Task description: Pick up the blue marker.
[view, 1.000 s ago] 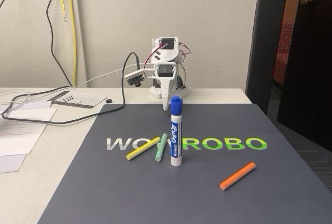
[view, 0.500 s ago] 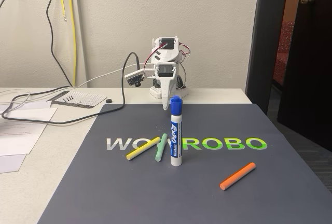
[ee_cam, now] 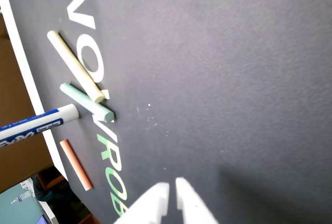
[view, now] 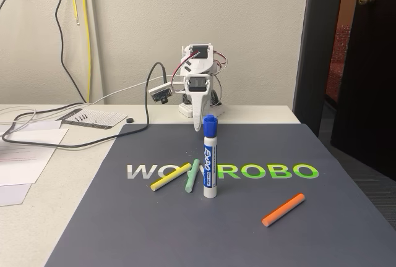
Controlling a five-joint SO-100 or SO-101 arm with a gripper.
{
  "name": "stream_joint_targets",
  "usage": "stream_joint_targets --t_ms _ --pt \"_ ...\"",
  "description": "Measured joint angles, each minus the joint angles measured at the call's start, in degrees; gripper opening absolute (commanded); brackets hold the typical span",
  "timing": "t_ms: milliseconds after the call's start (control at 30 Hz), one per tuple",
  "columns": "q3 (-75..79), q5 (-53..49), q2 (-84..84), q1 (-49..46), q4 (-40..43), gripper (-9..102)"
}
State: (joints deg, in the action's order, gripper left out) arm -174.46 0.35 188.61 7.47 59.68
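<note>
The blue marker [view: 210,156] stands upright on the dark grey mat [view: 266,146], blue cap on top, over the printed lettering. In the wrist view the blue marker [ee_cam: 36,126] enters from the left edge. My gripper [view: 199,122] hangs at the back of the table on the folded white arm, pointing down, well behind the marker and apart from it. Its two white fingertips show at the bottom of the wrist view, where the gripper [ee_cam: 171,185] is shut with nothing between them.
A yellow stick [view: 171,177] and a pale-green stick [view: 192,175] lie just left of the marker; an orange stick [view: 283,209] lies front right. Papers [view: 25,149] and a black cable [view: 74,140] cover the table's left. A dark door [view: 365,63] stands right.
</note>
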Motion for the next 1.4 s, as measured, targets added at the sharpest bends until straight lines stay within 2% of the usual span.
stream_joint_targets --t_ms 1067,1267,1400 --pt "0.35 -1.14 0.00 -0.26 -1.05 0" --pt "6.42 -0.26 -1.32 -1.14 -2.46 0" --pt "19.69 -0.88 -18.19 -0.53 -1.85 0"
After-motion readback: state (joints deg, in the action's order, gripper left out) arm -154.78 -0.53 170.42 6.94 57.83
